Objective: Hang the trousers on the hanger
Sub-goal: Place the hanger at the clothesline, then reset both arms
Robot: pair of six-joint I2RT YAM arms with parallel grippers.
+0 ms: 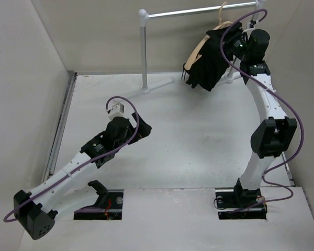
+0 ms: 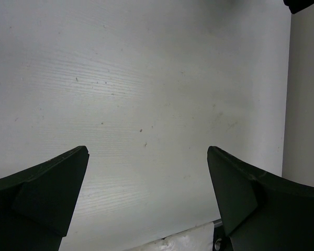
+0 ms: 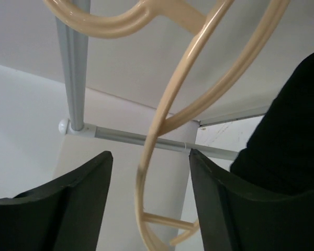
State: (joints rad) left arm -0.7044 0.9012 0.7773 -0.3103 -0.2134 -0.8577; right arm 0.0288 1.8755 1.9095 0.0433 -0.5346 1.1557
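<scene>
- Trousers [image 1: 206, 63] hang at 1 o'clock over the desk [image 1: 199, 136], draped on the hanger [image 1: 198, 52], clear of the desk top.
- Hanger hooked over the rail [image 1: 199, 11]. It sits tilted, the cloth bunched toward its 3 o'clock side and the tan shoulder bare at 9 o'clock.
- Right hand [image 3: 149, 157] is up at the hanger, fingers apart. A tan hanger bar runs through the gap and neither finger presses on it. Black cloth lies just beside the finger at 3 o'clock; whether it touches is not clear.
- Left hand [image 2: 146, 150] is at 9 o'clock low over bare desk, fingers spread wide, holding nothing, well apart from the garment.
- Judgement: the hang looks done or nearly so; what remains is getting the right hand clear.
- Risk: with the bar between the fingers, a sideways or downward pull-out could catch it and swing the hanger or lift its hook off the rail.
- Risk: the load is lopsided, so a nudge could tip the hanger further and let the trousers slide off toward the desk.
- Risk: cloth next to the 3 o'clock finger could drag along with it.
- Risk: the right arm's purple cable [image 1: 235, 23] loops close to the hook and could snag it.
</scene>
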